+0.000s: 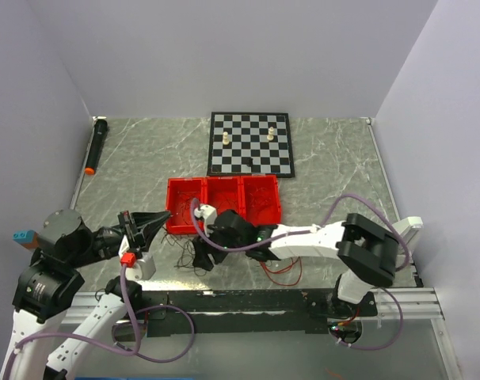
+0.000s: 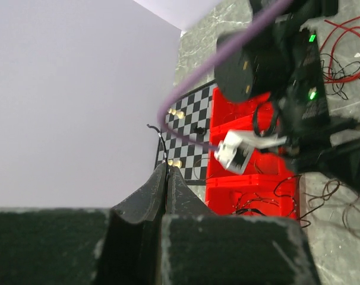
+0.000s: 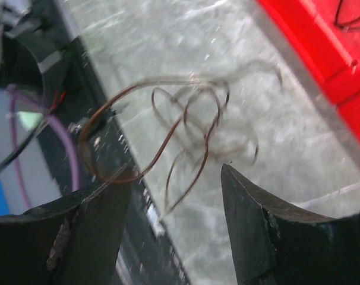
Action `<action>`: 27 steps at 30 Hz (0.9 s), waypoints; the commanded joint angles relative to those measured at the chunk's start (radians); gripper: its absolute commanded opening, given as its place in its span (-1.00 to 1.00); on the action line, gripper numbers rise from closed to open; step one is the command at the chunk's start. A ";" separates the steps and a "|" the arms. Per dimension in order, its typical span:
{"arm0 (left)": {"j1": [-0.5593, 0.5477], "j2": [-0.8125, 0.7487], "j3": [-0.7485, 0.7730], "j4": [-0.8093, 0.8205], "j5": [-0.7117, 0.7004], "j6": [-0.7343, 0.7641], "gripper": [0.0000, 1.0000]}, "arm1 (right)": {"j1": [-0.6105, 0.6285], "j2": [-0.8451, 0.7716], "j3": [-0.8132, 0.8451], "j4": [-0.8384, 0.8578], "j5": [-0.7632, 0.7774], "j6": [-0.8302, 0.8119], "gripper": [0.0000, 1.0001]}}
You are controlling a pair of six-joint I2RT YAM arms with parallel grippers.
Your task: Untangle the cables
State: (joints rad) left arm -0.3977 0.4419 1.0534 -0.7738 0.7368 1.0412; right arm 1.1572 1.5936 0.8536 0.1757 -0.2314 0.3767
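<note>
Cables [image 3: 80,145] lie mostly on the table [image 1: 343,158] just in front of the red tray [image 1: 241,190]. A dark brown tangle sits off the tray's near left corner, red loops [image 1: 283,269] lie further right along its near side, and a few dark strands hang into the tray itself. The left gripper [image 2: 167,173], beside the tray's left end, is clenched tight, its fingers pressed together with one thin dark strand rising from between their tips. The right gripper [image 3: 174,175] hovers over the brown tangle in front of the tray, jaws spread wide and gripping nothing; the loops there look blurred. A chessboard [image 1: 250,143] lies just behind the tray, and a black marker [image 1: 95,146] well to its left.
</note>
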 commanded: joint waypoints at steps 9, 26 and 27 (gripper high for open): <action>0.010 -0.140 0.013 -0.122 0.009 0.138 -0.98 | -0.028 0.150 0.173 -0.079 0.018 -0.006 0.21; 0.011 -0.186 -0.021 -0.127 -0.062 0.155 -0.98 | -0.031 0.114 0.124 -0.151 -0.019 0.037 0.14; 0.011 -0.187 -0.023 -0.125 -0.063 0.152 -0.98 | -0.033 0.109 0.121 -0.156 -0.019 0.041 0.15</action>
State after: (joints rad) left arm -0.3958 0.4332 1.0386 -0.9005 0.6815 1.1625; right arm 1.1313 1.7607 0.9909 0.0341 -0.2367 0.4049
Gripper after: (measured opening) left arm 0.034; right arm 0.559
